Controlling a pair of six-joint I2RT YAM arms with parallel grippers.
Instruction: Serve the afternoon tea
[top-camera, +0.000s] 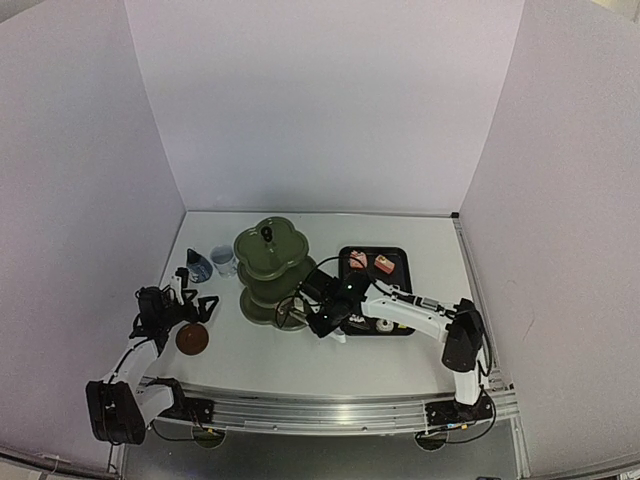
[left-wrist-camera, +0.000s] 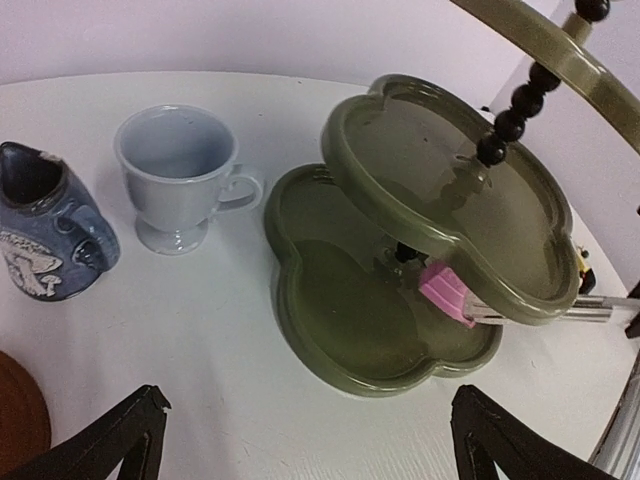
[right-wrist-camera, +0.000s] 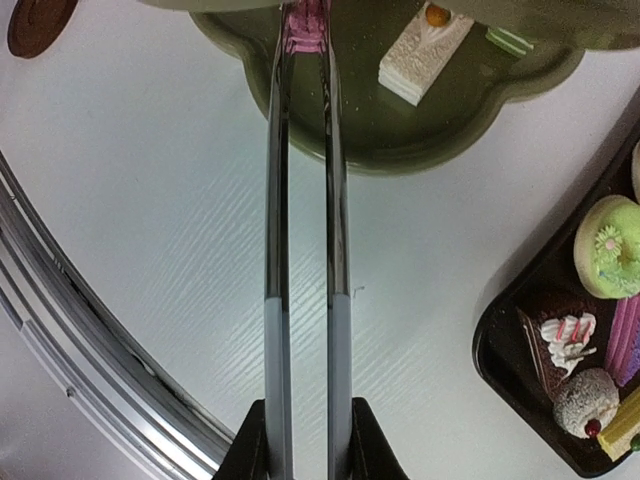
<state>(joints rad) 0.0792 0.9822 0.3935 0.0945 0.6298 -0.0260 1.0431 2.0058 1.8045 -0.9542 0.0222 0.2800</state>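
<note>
Right jaws are pressed tight on the handles of metal tongs (right-wrist-camera: 305, 250), whose tips pinch a pink pastry (left-wrist-camera: 445, 292) between the bottom and middle tiers of the green stand (left-wrist-camera: 400, 130). A white slice (right-wrist-camera: 425, 50) lies on the bottom tier. Left jaws stand spread wide above the tabletop (left-wrist-camera: 230, 400), facing the cup (left-wrist-camera: 180, 175) and blue jug (left-wrist-camera: 45, 235). More pastries (right-wrist-camera: 605, 250) sit on the black tray (right-wrist-camera: 495, 365).

Black tray (top-camera: 397, 283), metal tongs (right-wrist-camera: 278, 250), brown disc (top-camera: 192, 340)
</note>
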